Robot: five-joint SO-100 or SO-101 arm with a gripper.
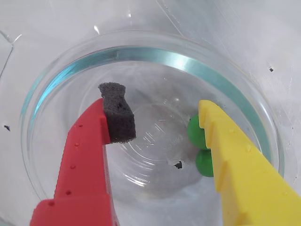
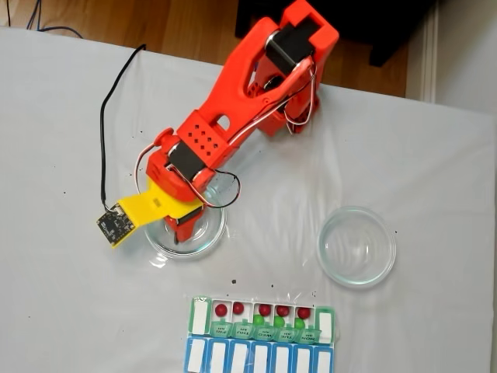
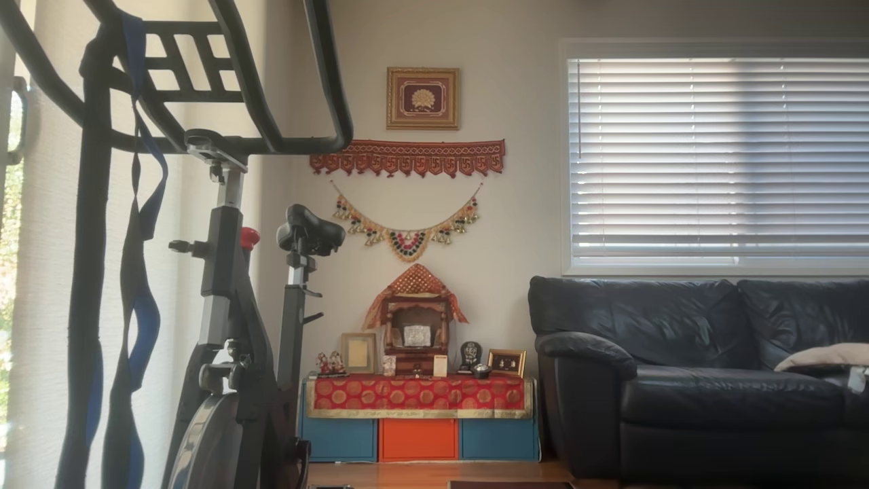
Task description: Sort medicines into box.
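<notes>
Your gripper (image 1: 164,115) hangs with its jaws spread wide inside a clear glass dish (image 1: 141,49), holding nothing — the red finger (image 1: 87,160) with its dark foam pad (image 1: 117,113) sits at about 8 o'clock in the wrist view, the yellow finger (image 1: 240,165) at 4 o'clock. That spread looks chosen to straddle a ball, but the two green balls (image 1: 203,162) lie touching each other just against the inner edge of the yellow finger, at 3 to 4 o'clock, not centred in the gap. I count two green medicines in this dish and no red ones; part of its floor is hidden by the fingers.

In the fixed view the arm (image 2: 233,132) reaches from 12 o'clock down to that dish at 9 o'clock. A second glass dish (image 2: 357,246) sits well apart at 3 o'clock and looks empty. Farther down, at 6 o'clock, lies the pill organizer (image 2: 198,315), its green lids flipped open: five red balls (image 2: 221,309) along the compartment row, and three green balls (image 2: 278,320) as far as I can tell, while the blue-lidded row (image 2: 233,357) is shut. So you are likely near the end — nudge toward the yellow side before closing, or the pair may squirt away
</notes>
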